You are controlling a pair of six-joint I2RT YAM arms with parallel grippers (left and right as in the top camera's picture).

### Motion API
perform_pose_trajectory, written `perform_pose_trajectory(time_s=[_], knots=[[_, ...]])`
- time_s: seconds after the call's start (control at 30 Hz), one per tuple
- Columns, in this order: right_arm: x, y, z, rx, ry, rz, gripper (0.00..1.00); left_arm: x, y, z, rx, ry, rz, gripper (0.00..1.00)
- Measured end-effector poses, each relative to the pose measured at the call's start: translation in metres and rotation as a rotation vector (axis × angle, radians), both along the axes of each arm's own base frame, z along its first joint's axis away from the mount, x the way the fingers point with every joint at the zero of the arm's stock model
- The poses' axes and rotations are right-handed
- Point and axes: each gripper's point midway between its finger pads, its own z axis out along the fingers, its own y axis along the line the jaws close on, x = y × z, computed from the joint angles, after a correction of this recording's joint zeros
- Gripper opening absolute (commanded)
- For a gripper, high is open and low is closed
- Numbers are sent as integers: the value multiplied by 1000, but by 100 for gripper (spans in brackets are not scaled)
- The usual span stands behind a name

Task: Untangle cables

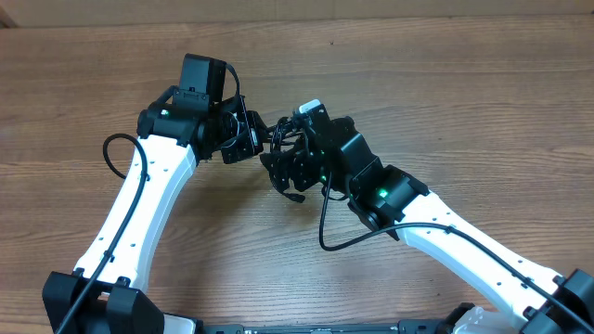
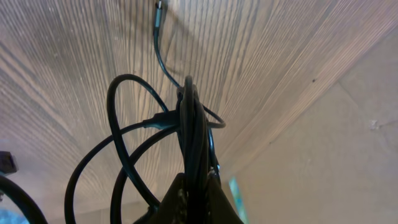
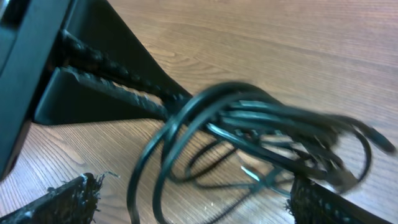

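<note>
Black, thin and limp: cables knotted into loose coils over the middle of the wooden table, between the two grippers. Pinched by the left gripper, clamped tight on several strands at once and holding the bundle mostly clear of the wood. One plug hanging down to or near the surface, contact impossible to tell. Right gripper spread wide and empty, fingers on either side of the hanging coils, just beside them, touching nothing visible. Probably light, with hardly any weight to carry. Soft enough to sag and spring back into coils, smooth-jacketed and so likely to slip through a slack pinch. Not fragile along the cord, though better not to yank at the plugs. Best hold, by judgement: a single outer loop standing free of the dense middle, taken across the cord with a firm pinch, then drawn away from the left gripper to free it from the rest. Worth avoiding: a grab into the thick centre, likely to catch several strands and tighten the knot. Some risk too of the whole bundle following the pull rather than separating.
</note>
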Motion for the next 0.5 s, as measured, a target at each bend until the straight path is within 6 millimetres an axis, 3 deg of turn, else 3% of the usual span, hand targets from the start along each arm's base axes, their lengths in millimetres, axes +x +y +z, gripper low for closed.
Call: perform_pose_trajectory(time_s=[0.27,0.4,0.5], knots=[[-7,8,-7,3,21,65,72,-2,-5,3,-32,4,-18,4],[-12,15,-4,31,31,105,47,1,-9,6,-49,-11,-26,4],[-11,18,1,49,14,116,39,-1,-11,7,-66,-8,-36,4]])
